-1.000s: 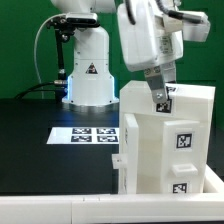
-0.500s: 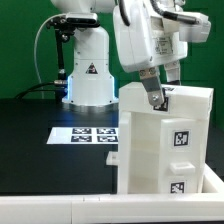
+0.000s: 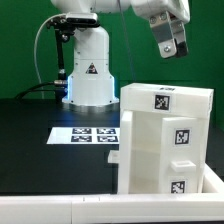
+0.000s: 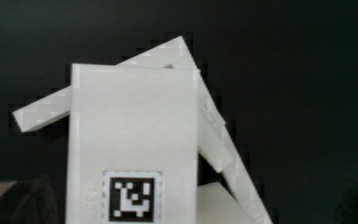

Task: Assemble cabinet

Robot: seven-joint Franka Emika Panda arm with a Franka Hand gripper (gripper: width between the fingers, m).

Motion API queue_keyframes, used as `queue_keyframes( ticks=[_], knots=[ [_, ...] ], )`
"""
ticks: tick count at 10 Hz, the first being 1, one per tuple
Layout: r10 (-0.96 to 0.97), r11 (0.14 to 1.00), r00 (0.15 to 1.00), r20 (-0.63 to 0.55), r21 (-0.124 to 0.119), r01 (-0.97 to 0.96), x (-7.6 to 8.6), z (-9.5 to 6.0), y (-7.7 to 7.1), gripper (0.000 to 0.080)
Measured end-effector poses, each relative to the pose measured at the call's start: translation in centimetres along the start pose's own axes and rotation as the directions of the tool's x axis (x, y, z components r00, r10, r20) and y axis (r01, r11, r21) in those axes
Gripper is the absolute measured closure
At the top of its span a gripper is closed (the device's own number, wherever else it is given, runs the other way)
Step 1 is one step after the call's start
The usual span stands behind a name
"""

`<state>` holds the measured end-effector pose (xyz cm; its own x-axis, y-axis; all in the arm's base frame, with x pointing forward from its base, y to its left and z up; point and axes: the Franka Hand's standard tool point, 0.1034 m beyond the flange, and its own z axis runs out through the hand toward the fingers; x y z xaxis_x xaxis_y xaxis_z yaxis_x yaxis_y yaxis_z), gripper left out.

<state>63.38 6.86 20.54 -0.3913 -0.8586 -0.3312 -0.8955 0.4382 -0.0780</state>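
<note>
The white cabinet stands upright on the black table at the exterior view's right, with square marker tags on its top and front. My gripper hangs well above its top, clear of it and holding nothing. In the wrist view the cabinet is seen from above with one tag on its top. Dark fingers show at the picture's edges on either side of it, spread apart.
The marker board lies flat on the table beside the cabinet, on the exterior view's left. The arm's white base stands behind it. A white rail runs along the table's front edge.
My gripper was down at the cabinet's top edge; it has let go and risen up and to the exterior view's right. The cabinet has shifted and turned slightly.
</note>
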Motion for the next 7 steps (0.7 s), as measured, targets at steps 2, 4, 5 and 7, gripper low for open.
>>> queue_keyframes(
  ticks=[2, 4, 5, 7],
  knots=[
    [-0.005, 1.000, 1.000, -0.002, -0.003, 0.005, 0.00, 0.25, 0.06, 0.0003],
    [-0.007, 1.000, 1.000, -0.003, -0.005, 0.007, 0.01, 0.34, 0.11, 0.0003],
    [-0.008, 1.000, 1.000, -0.003, -0.005, 0.008, 0.02, 0.37, 0.13, 0.0003],
    [-0.010, 1.000, 1.000, -0.003, -0.006, 0.010, 0.03, 0.43, 0.15, 0.0003]
  ],
)
